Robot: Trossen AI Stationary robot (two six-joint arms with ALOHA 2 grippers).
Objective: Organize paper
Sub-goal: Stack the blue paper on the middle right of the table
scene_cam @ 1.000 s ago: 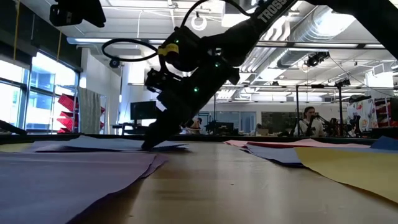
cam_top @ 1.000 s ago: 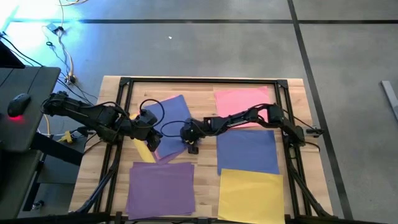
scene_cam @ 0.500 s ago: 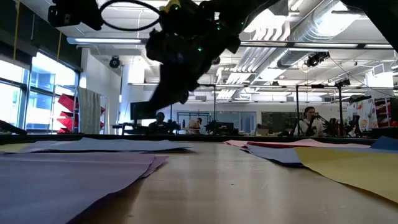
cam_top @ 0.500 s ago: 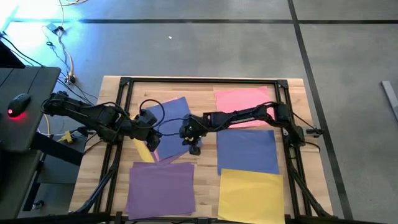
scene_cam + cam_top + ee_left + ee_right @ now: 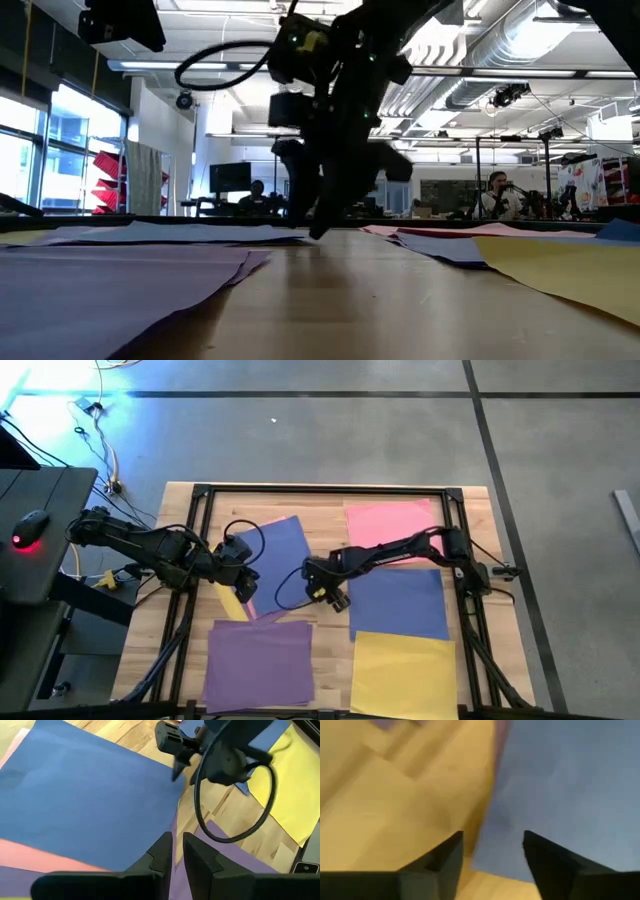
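Flat sheets around the central blue sheet (image 5: 278, 555): pink (image 5: 392, 525) beyond, purple (image 5: 260, 665) nearer, blue (image 5: 400, 605) and yellow (image 5: 405, 675) rightward.

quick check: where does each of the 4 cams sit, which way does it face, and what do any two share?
High: above the table, looking straight down; both arms, all sheets.
Low: at table-top height, looking level into the room; the right gripper hangs over the wood.
Left wrist: on the left arm, looking past the left gripper, shut, at the skewed blue sheet.
Right wrist: on the right arm, looking down past the open right gripper at the skewed blue sheet.
Shared: high and left wrist both show the right gripper and skewed blue sheet.
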